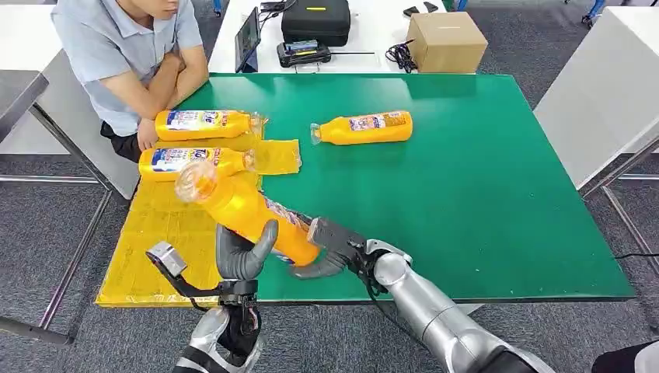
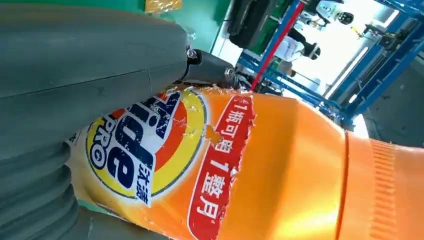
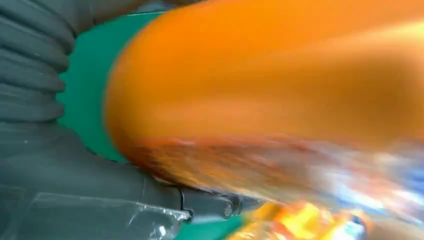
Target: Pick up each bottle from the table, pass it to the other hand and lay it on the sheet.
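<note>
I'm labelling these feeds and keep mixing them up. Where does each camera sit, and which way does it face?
Head view: high on the body, looking down at the green table; both arms show, left hand and right hand on the raised bottle.
Left wrist view: behind the left hand, close on the bottle's label.
Right wrist view: behind the right hand, close on the blurred bottle.
All three share that bottle.

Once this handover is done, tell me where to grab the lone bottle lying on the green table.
Probably take the lone bottle around its mid-body, at the label, coming down from above. It lies flat on its side, cap end toward the sheet, with bare green table on both long sides for the fingers.
</note>
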Controlling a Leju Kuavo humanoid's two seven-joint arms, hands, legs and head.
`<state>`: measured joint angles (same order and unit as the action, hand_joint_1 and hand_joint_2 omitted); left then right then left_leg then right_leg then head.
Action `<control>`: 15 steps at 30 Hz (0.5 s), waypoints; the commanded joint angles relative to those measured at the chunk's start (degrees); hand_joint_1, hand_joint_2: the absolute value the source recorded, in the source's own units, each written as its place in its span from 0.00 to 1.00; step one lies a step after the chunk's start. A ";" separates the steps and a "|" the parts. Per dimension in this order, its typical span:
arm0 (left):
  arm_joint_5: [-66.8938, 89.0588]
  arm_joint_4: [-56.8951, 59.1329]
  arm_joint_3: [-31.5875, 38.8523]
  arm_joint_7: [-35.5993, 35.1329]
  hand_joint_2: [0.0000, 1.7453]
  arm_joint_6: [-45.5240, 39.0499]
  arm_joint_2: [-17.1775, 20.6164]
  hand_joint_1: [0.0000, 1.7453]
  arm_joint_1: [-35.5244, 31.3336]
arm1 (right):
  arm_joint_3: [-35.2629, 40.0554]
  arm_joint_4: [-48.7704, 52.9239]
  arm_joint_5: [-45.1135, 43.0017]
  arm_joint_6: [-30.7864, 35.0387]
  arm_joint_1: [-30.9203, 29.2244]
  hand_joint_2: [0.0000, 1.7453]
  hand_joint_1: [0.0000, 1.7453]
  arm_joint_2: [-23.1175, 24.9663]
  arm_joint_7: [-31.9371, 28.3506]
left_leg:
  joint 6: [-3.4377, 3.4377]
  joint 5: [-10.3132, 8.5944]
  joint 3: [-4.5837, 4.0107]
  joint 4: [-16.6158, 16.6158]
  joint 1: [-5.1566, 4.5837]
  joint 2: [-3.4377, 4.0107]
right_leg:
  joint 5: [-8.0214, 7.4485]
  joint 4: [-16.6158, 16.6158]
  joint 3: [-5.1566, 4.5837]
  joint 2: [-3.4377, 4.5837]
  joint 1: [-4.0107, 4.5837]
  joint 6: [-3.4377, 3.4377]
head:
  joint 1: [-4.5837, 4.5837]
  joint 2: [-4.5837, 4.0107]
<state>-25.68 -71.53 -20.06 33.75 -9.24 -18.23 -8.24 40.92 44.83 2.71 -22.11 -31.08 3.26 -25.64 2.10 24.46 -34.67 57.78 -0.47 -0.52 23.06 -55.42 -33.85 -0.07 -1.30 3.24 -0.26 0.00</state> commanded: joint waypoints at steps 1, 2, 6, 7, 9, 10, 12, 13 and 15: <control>3.55 -5.29 -0.76 -2.57 1.00 -3.75 3.92 1.00 -0.52 | -3.04 -6.91 3.85 10.46 3.64 0.00 0.00 -0.95 1.02 | -0.14 0.06 0.25 -0.05 0.10 -0.04 | 0.07 0.07 0.28 -0.10 0.11 -0.15 | 0.00 0.00; 6.69 -5.80 -0.77 -2.53 1.00 -6.11 4.70 1.00 -0.17 | -4.47 -5.89 4.87 12.03 5.30 0.00 0.00 -1.55 0.98 | -0.17 0.09 0.35 -0.07 0.13 -0.13 | 0.12 0.10 0.40 -0.19 0.14 -0.19 | 0.00 0.00; 21.49 -5.34 -0.11 -3.13 1.00 -14.35 7.47 1.00 0.72 | -11.72 1.67 10.45 18.62 12.84 0.00 0.00 -4.57 0.22 | -0.23 0.16 0.58 -0.19 0.18 -0.23 | 0.19 0.25 0.68 -0.25 0.20 -0.26 | 0.02 0.00; 23.60 -5.36 0.49 -3.62 1.00 -14.35 7.69 1.00 1.01 | -13.64 3.85 11.60 18.39 14.34 0.00 0.00 -5.15 0.63 | -0.23 0.19 0.58 -0.14 0.20 -0.14 | 0.19 0.23 0.67 -0.18 0.22 -0.27 | 0.02 0.00; 23.94 -5.41 1.03 -3.64 1.00 -13.91 7.57 1.00 1.19 | -14.50 4.73 12.23 17.77 14.89 0.00 0.00 -5.29 0.78 | -0.15 0.09 0.38 -0.14 0.13 -0.34 | 0.17 0.18 0.49 -0.36 0.14 -0.18 | 0.02 0.00; 28.77 -4.75 0.04 -4.87 1.00 -15.71 8.60 1.00 0.74 | -16.82 5.70 12.77 17.68 15.59 0.00 0.00 -4.83 1.09 | -0.07 0.02 0.12 -0.07 0.03 -0.25 | 0.07 0.07 0.15 -0.24 0.03 -0.09 | 0.02 0.00; 48.17 -2.85 -2.44 -11.03 1.00 -23.03 11.99 1.00 -0.80 | -20.74 7.95 14.80 19.08 17.08 0.00 0.00 -4.70 0.57 | -0.09 0.07 0.10 -0.05 0.05 -0.15 | 0.08 0.05 0.15 -0.15 0.05 -0.11 | 0.00 0.00; 56.33 -1.71 -1.72 -13.21 1.00 -24.70 12.71 1.00 -1.37 | -21.91 8.62 15.86 19.14 17.26 1.00 0.00 -4.57 0.21 | -0.14 0.12 0.23 -0.05 0.10 -0.11 | 0.12 0.07 0.29 -0.14 0.11 -0.17 | 0.04 0.00; 79.52 2.66 -0.65 -23.00 1.00 -25.95 15.50 1.00 -3.98 | -24.62 9.64 16.55 18.20 17.14 1.00 0.00 -3.56 -0.44 | -0.10 0.01 0.13 -0.09 0.02 -0.19 | 0.06 0.06 0.16 -0.24 0.03 -0.12 | 0.04 0.00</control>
<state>8.01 -77.22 -19.82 27.08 -27.04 -13.06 -6.70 29.21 47.94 16.06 -3.85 -18.03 -0.02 -25.33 2.11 24.49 -34.71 57.78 -0.47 -0.63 23.08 -55.40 -33.86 -0.19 -1.30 3.25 -0.22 0.00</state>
